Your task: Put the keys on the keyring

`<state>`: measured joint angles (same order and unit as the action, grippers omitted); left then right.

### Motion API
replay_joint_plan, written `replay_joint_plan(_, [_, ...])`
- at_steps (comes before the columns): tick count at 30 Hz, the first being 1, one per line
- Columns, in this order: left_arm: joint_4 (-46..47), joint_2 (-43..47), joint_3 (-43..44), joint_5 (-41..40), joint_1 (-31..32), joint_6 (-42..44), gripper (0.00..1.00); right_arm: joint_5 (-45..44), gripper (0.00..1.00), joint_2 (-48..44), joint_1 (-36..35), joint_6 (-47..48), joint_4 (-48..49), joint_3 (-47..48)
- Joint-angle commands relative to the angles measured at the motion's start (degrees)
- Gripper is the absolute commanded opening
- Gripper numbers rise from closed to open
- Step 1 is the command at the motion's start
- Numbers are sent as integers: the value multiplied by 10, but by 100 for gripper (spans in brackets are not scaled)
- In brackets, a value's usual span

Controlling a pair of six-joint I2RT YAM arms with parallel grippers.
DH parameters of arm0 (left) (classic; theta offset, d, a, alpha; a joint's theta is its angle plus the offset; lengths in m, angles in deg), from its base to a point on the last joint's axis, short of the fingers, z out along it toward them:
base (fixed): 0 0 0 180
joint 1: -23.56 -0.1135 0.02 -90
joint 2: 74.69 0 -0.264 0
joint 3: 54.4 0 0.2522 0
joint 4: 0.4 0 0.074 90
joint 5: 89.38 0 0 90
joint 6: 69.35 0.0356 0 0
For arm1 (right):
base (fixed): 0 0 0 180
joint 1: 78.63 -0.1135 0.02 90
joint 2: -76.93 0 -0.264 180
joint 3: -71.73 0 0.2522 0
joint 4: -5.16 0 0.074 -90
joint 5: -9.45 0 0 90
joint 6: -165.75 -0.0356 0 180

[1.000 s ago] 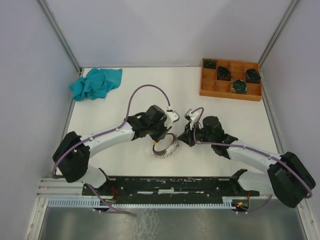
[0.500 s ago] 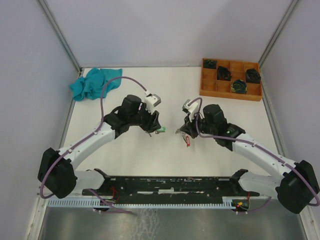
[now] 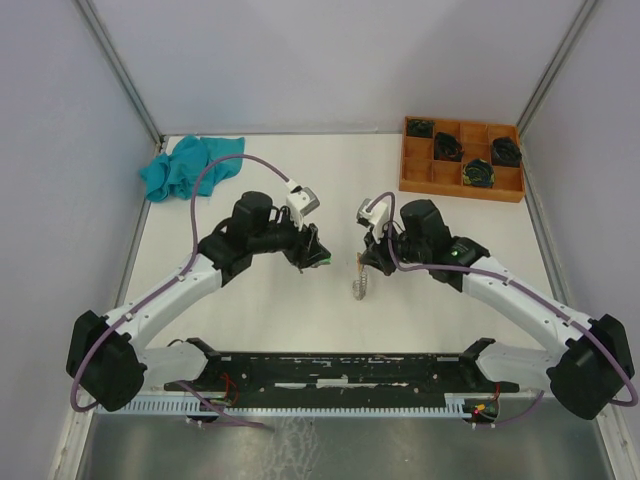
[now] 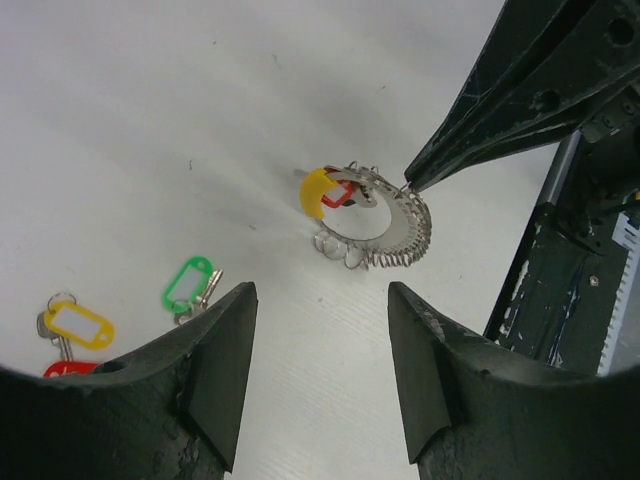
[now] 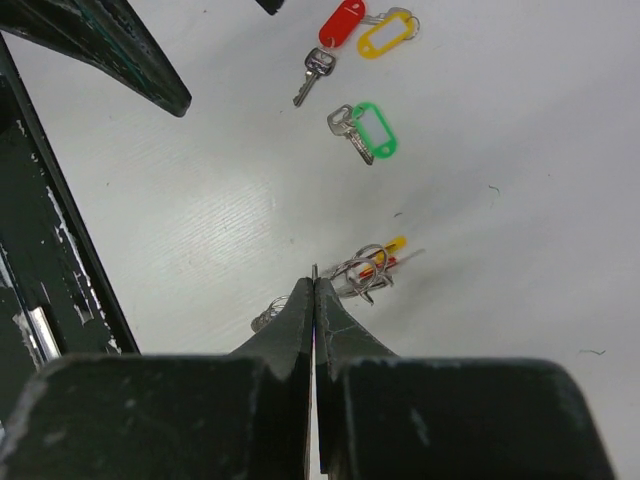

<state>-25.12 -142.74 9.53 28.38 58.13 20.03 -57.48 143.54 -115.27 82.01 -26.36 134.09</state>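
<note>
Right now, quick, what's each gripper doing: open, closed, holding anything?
Left gripper: jaws open, holding nothing.
Right gripper: jaws shut, pinching the rim of the keyring.

No lettering can be read anywhere; the tags point(image 5: 380, 133) on the keys point(image 5: 345, 125) seem blank, though small here.

In your left wrist view, lower left, a finger point(image 4: 200, 400) half hides the red key tag point(image 4: 65, 368); in your right wrist view, fingertips point(image 5: 300, 322) cover part of the keyring point(image 5: 368, 266)
</note>
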Motion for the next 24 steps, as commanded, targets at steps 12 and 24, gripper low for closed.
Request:
replay_joint_plan(12, [204, 11, -53, 168, 2, 102, 55, 88, 1, 4, -2, 69, -9, 67])
replay_joint_plan(24, [206, -19, -75, 186, 22, 160, 42, 133, 1, 18, -2, 80, -7, 78])
